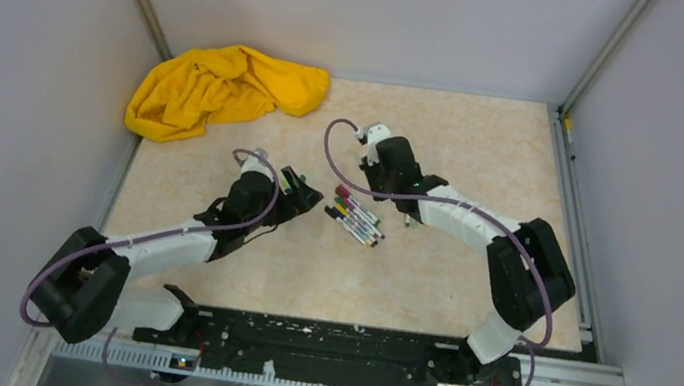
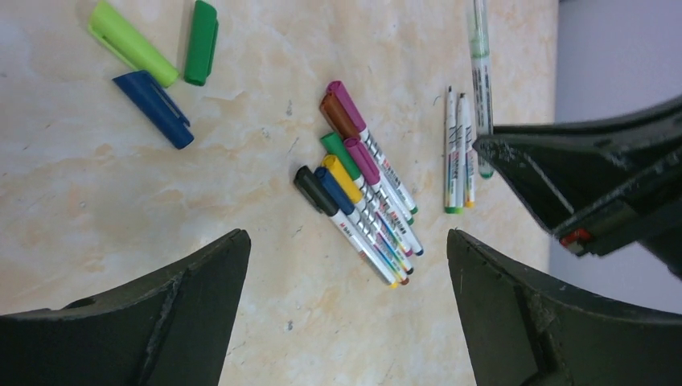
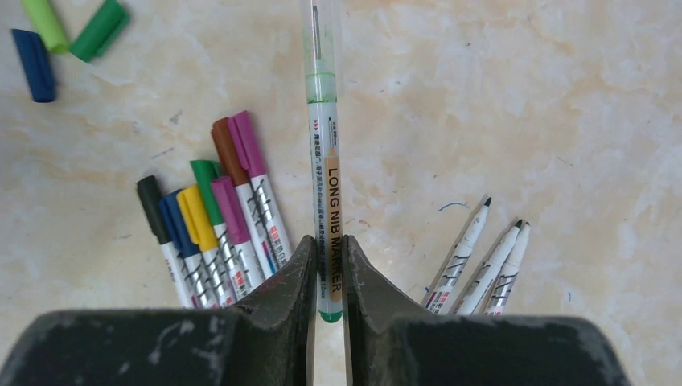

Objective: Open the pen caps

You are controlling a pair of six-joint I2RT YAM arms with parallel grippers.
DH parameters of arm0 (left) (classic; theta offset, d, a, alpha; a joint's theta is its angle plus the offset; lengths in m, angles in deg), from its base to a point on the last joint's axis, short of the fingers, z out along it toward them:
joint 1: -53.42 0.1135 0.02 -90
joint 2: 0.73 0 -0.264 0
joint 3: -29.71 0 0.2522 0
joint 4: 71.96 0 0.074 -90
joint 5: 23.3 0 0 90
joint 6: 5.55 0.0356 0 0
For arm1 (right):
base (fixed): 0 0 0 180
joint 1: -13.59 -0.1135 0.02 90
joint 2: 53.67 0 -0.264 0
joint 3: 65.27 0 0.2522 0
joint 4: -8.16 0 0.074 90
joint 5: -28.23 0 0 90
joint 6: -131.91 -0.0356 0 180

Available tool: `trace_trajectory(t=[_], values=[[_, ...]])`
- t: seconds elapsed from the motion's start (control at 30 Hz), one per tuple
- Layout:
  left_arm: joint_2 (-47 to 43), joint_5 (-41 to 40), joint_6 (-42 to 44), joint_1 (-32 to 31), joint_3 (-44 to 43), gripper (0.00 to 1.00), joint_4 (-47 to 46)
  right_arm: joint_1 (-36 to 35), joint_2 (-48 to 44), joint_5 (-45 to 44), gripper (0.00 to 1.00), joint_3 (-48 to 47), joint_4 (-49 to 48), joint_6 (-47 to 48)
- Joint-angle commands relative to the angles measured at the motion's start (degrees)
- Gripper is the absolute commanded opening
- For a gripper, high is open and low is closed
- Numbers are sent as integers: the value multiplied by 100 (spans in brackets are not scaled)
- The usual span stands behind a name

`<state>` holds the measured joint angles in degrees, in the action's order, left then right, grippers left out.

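In the right wrist view my right gripper [image 3: 328,259] is shut on the lower barrel of a long white pen [image 3: 326,161] with a green band and a clear cap at its far end. Several capped pens [image 3: 213,225] lie bunched to its left, and three uncapped pens [image 3: 482,257] lie to its right. Three loose pen caps, light green [image 2: 133,44], dark green [image 2: 201,42] and blue [image 2: 153,108], rest apart on the table. My left gripper [image 2: 346,237] hangs open and holds nothing, just short of the capped bunch [image 2: 362,185].
A crumpled yellow cloth [image 1: 221,90] lies at the far left corner of the beige table [image 1: 486,143]. Grey walls close in the left, back and right sides. Both grippers, left [image 1: 303,193] and right [image 1: 372,179], are near the pen bunch [image 1: 355,215] at mid-table.
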<state>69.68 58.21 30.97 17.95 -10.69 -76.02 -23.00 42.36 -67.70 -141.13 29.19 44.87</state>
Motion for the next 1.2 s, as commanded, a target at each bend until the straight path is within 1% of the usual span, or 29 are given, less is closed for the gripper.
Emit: trace_trajectory(t=[0.0, 0.27, 0.37, 0.47, 0.57, 0.7, 0.83, 1.07, 1.17], values=[[348, 787, -513, 255, -299, 98, -669, -267, -590, 109, 0, 252, -107, -239], [847, 1517, -1151, 430, -457, 98, -1396, -829, -1120, -90, 0, 835, -249, -692], [809, 1671, -1373, 433, -393, 98, -1453, -1137, -1328, -331, 0, 974, -239, -880], [574, 1733, -1583, 425, -182, 98, -1497, -1429, -1574, -561, 0, 1158, -226, -1118], [230, 1608, -1651, 351, 15, 98, -1329, -1703, -1846, -740, 0, 1361, -257, -1375], [-206, 1372, -1622, 169, 68, 98, -825, -2138, -2188, -1021, 0, 1535, -276, -1660], [-453, 1213, -1643, -8, 104, 97, -537, -2589, -2408, -1329, 0, 1565, -183, -1866], [-814, 1106, -1684, -262, 254, 95, -95, -3155, -2547, -1826, 0, 1598, -83, -2192], [-1118, 957, -1741, -306, 453, 92, 13, -3357, -2539, -2035, 0, 1551, 9, -2274]])
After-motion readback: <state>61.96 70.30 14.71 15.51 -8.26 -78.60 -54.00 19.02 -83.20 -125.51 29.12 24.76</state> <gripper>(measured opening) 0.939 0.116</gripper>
